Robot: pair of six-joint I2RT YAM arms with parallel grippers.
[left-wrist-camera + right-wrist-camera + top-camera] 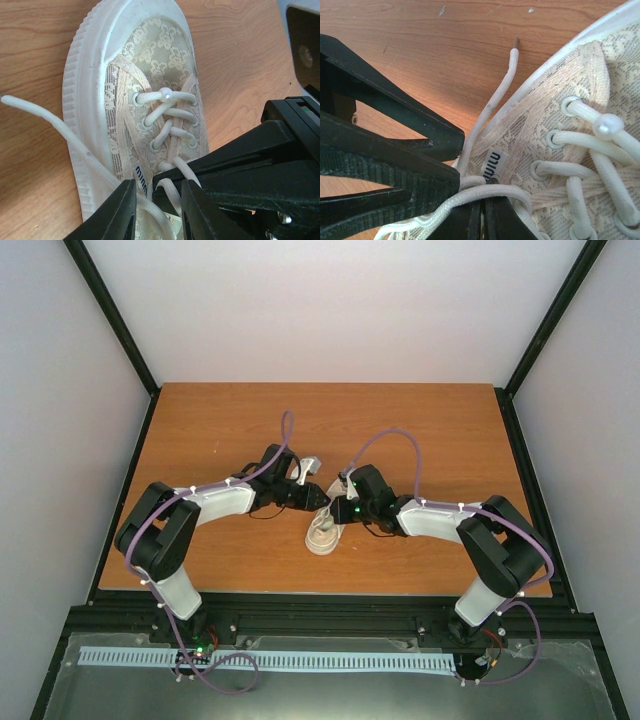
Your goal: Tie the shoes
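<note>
Left arm [215, 502] and right arm [440, 520] meet over the cream sneaker [322, 536].

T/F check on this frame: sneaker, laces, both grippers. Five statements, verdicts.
1. The sneaker rests sole-down on the table. True.
2. The sneaker is tied with a bow. False: a loose lace end lies on the table.
3. The left gripper and right gripper are both at the sneaker. True.
4. The bead by the toe is dark. False: pearly white.
5. The right gripper's fingers are spread wide. False: nearly together.
</note>
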